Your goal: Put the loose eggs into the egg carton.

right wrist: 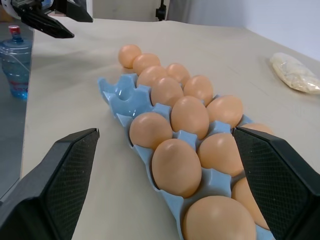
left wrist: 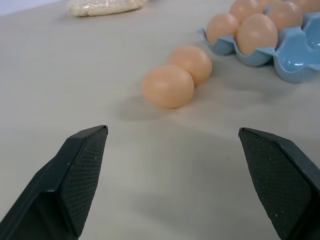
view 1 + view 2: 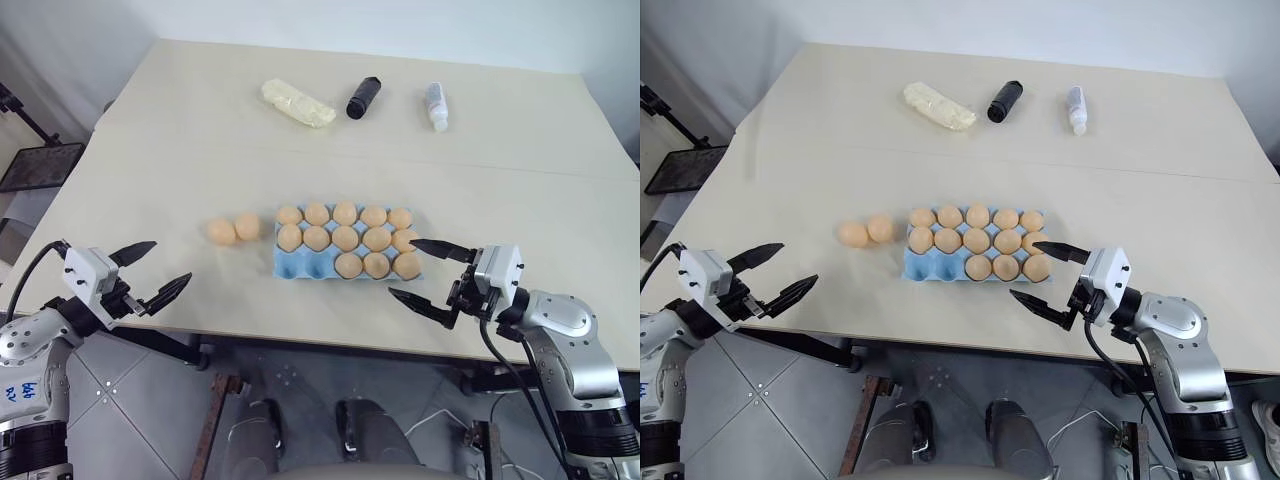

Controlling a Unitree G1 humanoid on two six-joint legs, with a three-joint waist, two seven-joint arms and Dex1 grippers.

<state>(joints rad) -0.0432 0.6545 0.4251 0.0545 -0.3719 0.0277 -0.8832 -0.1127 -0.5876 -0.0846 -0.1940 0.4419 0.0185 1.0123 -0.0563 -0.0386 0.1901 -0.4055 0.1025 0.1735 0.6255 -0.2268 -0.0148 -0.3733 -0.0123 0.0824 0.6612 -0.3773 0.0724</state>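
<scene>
Two black-fingered tools hang spread and empty over the near edge of the pale beige desk (image 3: 150, 130), and the left tool (image 3: 150, 270) is the one better placed for the eggs not yet stowed. Its fingers (image 2: 82, 165) stand wide apart, pointing across the desk toward the two loose eggs (image 3: 234, 229), smooth, pale orange-tan, lying side by side and touching each other. These sit ahead of the left tool and toward the robot's right, just beside the left end of the light blue moulded egg carton (image 3: 300, 265), their shared line running roughly along the carton's long axis. Thirteen matching eggs fill the carton; the two cups at its near left corner are bare. On the carton's far side, the right tool (image 3: 432, 273) is likewise open, hovering near the tray's near right corner, well apart from the loose pair. By this reading, the left arm has the clear approach, with the nearer egg first in line.
</scene>
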